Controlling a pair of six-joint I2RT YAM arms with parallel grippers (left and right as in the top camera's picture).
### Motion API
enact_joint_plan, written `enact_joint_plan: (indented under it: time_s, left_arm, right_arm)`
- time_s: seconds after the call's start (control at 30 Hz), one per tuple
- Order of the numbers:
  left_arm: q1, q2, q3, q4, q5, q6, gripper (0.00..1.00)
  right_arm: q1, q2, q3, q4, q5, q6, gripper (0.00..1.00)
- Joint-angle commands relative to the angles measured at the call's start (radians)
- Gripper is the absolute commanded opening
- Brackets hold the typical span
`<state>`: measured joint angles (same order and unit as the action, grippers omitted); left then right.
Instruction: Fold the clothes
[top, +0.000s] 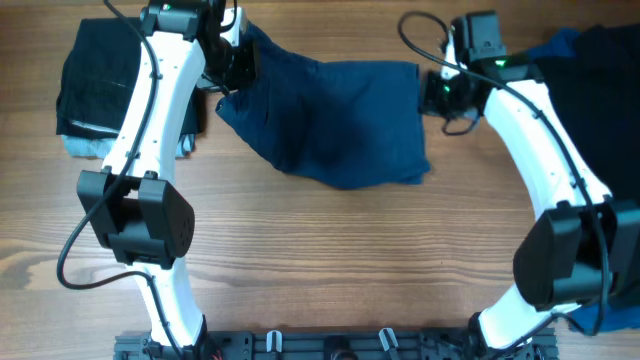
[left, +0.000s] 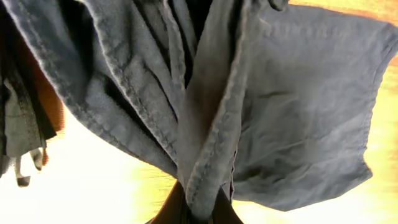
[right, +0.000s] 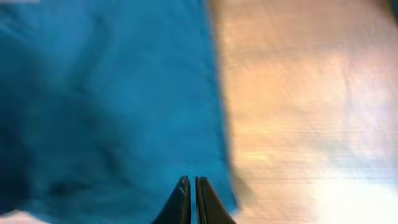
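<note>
Upper left of the overhead view: a folded stack, black over light blue, sat on the table, so part of the job looked done. The left arm reached up the left side of the frame, with the left gripper at top centre-left. The left wrist view showed its fingers clamped on a bunched hem, that end lifted and hanging in pleats. The navy shorts lay top centre, mostly spread flat and not yet folded. At their right edge was the right gripper, fingers drawn together over the cloth edge; I couldn't tell if cloth was pinched between them. The right arm came up the right side, elbow bent. Far upper right, an unfolded pile of black and royal blue was still left to do.
</note>
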<state>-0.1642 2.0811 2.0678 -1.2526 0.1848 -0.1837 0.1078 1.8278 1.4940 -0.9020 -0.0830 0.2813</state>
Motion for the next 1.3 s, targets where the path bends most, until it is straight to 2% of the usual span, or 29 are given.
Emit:
enact_joint_plan:
  time_s: [0.0,0.13,0.27,0.5,0.73,1.0,1.27]
  left_arm:
    - [-0.034,-0.041,0.029,0.011,0.017,-0.042,0.04]
    - [-0.066,-0.041,0.029,0.020,0.016,-0.087,0.04]
    - [-0.090,-0.041,0.029,0.045,0.018,-0.127,0.04]
    - [-0.160,-0.041,0.051,0.075,0.036,-0.140,0.04]
    - [-0.234,-0.039,0.104,0.104,0.043,-0.147,0.04]
    - [-0.337,-0.033,0.103,0.225,0.042,-0.173,0.04]
    - [-0.384,0.066,0.103,0.251,0.043,-0.173,0.05]
  right_arm:
    - [-0.044,0.024,-0.145,0.050,0.005,-0.058,0.04]
    - [-0.045,0.024,-0.311,0.224,-0.193,-0.109,0.04]
    - [-0.045,0.024,-0.390,0.241,-0.195,-0.104,0.04]
    - [-0.042,0.024,-0.596,0.436,-0.203,-0.026,0.04]
    - [-0.042,0.024,-0.610,0.430,-0.204,-0.019,0.04]
    - [-0.042,0.024,-0.610,0.411,-0.203,-0.019,0.05]
    - [-0.042,0.024,-0.610,0.412,-0.207,-0.018,0.08]
